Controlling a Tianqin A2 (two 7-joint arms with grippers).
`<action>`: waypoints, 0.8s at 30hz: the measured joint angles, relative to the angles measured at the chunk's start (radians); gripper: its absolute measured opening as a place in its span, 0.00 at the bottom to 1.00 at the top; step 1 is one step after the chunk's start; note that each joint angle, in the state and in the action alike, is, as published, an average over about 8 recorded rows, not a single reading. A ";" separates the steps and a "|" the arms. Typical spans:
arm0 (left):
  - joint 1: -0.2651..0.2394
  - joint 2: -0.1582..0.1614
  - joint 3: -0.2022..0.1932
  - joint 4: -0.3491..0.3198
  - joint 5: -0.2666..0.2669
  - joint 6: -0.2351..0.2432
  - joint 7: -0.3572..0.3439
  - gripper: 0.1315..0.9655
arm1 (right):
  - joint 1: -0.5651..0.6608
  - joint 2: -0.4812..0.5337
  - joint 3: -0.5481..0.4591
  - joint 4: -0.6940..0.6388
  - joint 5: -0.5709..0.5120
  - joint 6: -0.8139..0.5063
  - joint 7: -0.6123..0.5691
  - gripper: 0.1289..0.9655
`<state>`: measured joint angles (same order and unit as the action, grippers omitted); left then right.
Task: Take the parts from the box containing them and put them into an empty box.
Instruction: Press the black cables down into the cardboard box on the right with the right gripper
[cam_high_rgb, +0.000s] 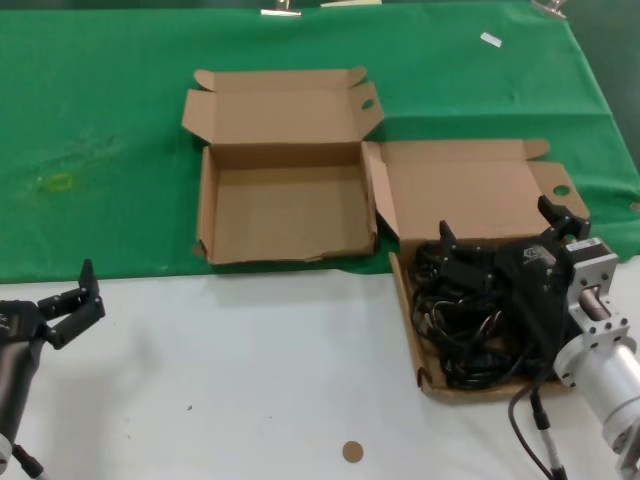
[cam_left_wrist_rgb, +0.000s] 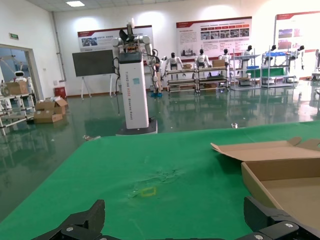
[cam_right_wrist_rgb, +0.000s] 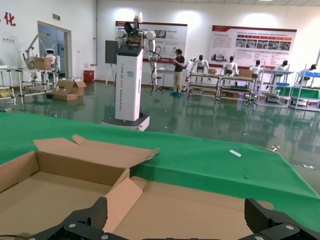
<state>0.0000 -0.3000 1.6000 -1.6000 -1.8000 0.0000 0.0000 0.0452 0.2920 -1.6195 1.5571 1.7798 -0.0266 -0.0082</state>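
Observation:
The box holding the parts (cam_high_rgb: 408, 330) sits at the right, its lid (cam_high_rgb: 470, 190) leaning back. Inside lies a tangle of black power cords (cam_high_rgb: 462, 325) with plugs. My right gripper (cam_high_rgb: 497, 235) is open and hovers over that box, above the cords, facing the lid (cam_right_wrist_rgb: 200, 210). The empty box (cam_high_rgb: 285, 212) with upright walls stands at centre left, its eared lid (cam_high_rgb: 280, 105) open; it also shows in the right wrist view (cam_right_wrist_rgb: 55, 175). My left gripper (cam_high_rgb: 72, 300) is open and empty over the white table at the far left; its wrist view shows the empty box's edge (cam_left_wrist_rgb: 280, 172).
A green cloth (cam_high_rgb: 100, 150) covers the far half of the table and white surface (cam_high_rgb: 250, 380) the near half. A small brown disc (cam_high_rgb: 352, 451) lies near the front edge. A yellow mark (cam_high_rgb: 58, 182) is on the cloth at the left.

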 joint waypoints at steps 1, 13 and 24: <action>0.000 0.000 0.000 0.000 0.000 0.000 0.000 1.00 | 0.000 0.000 0.000 0.000 0.000 0.000 0.000 1.00; 0.000 0.000 0.000 0.000 0.000 0.000 0.000 1.00 | 0.000 0.000 0.000 0.000 0.000 0.000 0.000 1.00; 0.000 0.000 0.000 0.000 0.000 0.000 0.000 1.00 | 0.000 0.000 0.000 0.000 0.000 0.000 0.000 1.00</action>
<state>0.0000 -0.3000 1.6000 -1.6000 -1.8000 0.0000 0.0000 0.0452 0.2920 -1.6195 1.5571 1.7798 -0.0266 -0.0082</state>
